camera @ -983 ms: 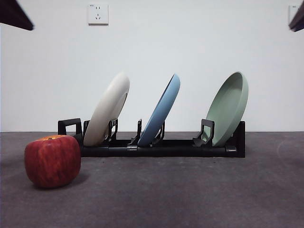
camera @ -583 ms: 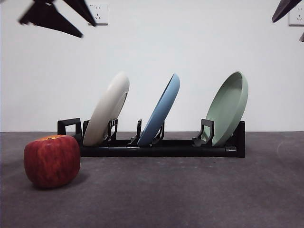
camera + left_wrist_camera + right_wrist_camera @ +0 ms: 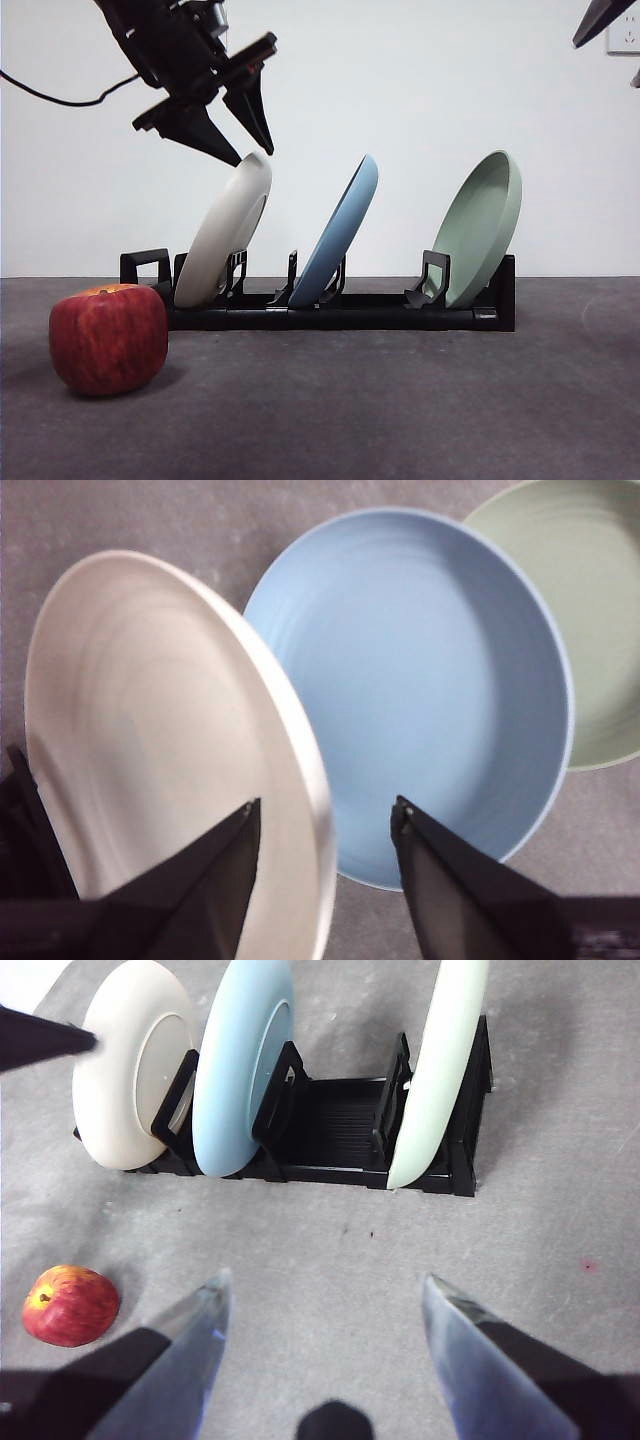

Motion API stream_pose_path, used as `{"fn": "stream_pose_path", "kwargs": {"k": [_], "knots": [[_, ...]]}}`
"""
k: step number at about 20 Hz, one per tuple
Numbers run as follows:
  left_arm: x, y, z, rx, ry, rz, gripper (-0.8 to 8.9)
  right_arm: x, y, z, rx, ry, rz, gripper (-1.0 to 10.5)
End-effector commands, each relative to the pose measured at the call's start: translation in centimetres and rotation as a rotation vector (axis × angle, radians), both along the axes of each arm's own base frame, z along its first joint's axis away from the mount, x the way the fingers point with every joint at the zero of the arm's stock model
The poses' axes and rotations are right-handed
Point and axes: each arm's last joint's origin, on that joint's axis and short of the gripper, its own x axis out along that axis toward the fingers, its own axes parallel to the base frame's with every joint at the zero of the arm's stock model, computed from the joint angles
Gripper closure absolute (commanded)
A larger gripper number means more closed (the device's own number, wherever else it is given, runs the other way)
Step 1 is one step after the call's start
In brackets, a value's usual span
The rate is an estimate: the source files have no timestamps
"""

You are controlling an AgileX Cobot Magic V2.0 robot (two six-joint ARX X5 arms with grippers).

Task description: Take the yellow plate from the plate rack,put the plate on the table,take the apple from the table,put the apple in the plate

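The yellow plate [image 3: 225,235] leans in the leftmost slot of the black plate rack [image 3: 350,310], cream-coloured and tilted to the right. My left gripper [image 3: 250,150] hangs open right at the plate's top rim. In the left wrist view the left gripper [image 3: 325,805] has one jaw on each side of the yellow plate's [image 3: 150,730] rim. The red apple [image 3: 108,338] sits on the table [image 3: 400,410] in front of the rack's left end. My right gripper [image 3: 325,1282] is open and empty, high above the table, looking down on the rack [image 3: 330,1120], the yellow plate [image 3: 125,1080] and the apple [image 3: 68,1305].
A light blue plate [image 3: 340,230] stands in the middle slot, close to the yellow one. A sage green plate [image 3: 485,225] leans at the rack's right end. The right arm shows only as a black tip [image 3: 600,20] at the top right corner.
The left arm has come down from the top left corner and to the right, reaching the yellow plate's top rim. Plates, apple and right arm have stayed put.
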Motion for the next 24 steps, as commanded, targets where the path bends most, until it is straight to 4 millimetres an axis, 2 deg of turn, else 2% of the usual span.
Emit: {"fn": "stream_pose_path", "kwargs": {"k": [1,2,4,9,11,14,18,21,24], "knots": [[0.2,-0.2,-0.1,0.002,-0.009,-0.004,5.98,0.0,0.0,0.1,-0.006,-0.01,0.005,6.3],[0.2,-0.2,-0.1,0.001,-0.012,-0.005,6.36,0.0,0.0,0.1,-0.005,-0.01,0.005,6.3],[0.2,-0.2,-0.2,0.018,-0.017,-0.024,8.35,0.0,0.0,0.1,-0.005,-0.01,0.005,6.3],[0.1,-0.2,0.0,0.029,-0.035,-0.041,8.22,0.1,0.0,0.2,-0.005,-0.013,0.004,6.3],[-0.3,0.0,0.8,0.025,-0.045,-0.042,8.22,0.1,0.0,0.3,-0.004,-0.018,0.004,6.3],[-1.7,0.3,3.3,0.011,-0.082,-0.046,8.22,0.1,0.0,0.9,-0.003,-0.039,0.004,6.3],[-4.9,0.6,7.7,0.031,-0.117,-0.102,8.22,0.1,0.0,2.5,0.006,-0.105,0.002,6.3],[-8.6,0.5,10.5,0.06,-0.145,-0.19,8.22,0.2,0.0,4.2,0.01,-0.154,-0.002,6.3],[-12.7,-0.3,12.1,0.082,-0.16,-0.297,8.22,0.5,0.0,6.4,0.021,-0.206,-0.005,6.3]]}}
